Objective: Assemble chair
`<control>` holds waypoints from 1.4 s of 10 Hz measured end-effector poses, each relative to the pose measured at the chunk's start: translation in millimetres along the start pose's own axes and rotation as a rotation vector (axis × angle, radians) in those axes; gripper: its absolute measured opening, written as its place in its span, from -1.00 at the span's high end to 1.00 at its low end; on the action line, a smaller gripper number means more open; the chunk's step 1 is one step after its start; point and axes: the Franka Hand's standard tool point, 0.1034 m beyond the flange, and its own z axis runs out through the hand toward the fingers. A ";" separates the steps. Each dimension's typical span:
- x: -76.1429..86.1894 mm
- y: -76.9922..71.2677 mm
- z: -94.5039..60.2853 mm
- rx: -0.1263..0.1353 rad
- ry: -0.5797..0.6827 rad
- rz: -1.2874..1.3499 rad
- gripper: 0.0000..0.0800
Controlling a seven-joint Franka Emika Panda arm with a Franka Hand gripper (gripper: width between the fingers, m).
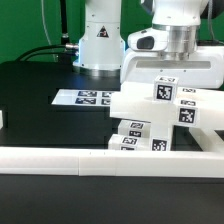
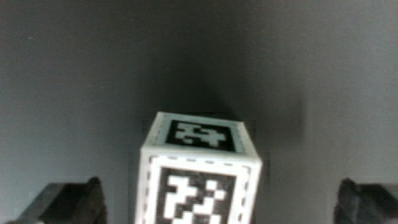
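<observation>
Matte white chair parts, blocky and square-tagged, stacked at right of the exterior frame on the black counter.
Jaws released, spread wide either side of a tagged post; gripper low behind the stack.

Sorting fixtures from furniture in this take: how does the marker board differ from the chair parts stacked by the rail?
The marker board is thin and lies flat on the black table; the chair parts are chunky blocks piled up against the rail. The board sits toward the exterior view's left, away from the gripper, which is open low behind the chair parts. Both are white and carry black-and-white square tags.
</observation>
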 end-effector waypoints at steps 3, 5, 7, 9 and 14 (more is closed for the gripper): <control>-3.2 -2.5 5.3 -0.006 -0.002 0.011 -0.62; -6.4 -1.5 12.5 -0.013 -0.007 0.008 -0.62; -6.5 0.5 13.5 -0.015 -0.009 0.011 -0.62; -6.6 0.8 14.0 -0.015 -0.009 0.011 -0.29; -6.3 2.0 13.8 -0.016 -0.009 0.012 0.31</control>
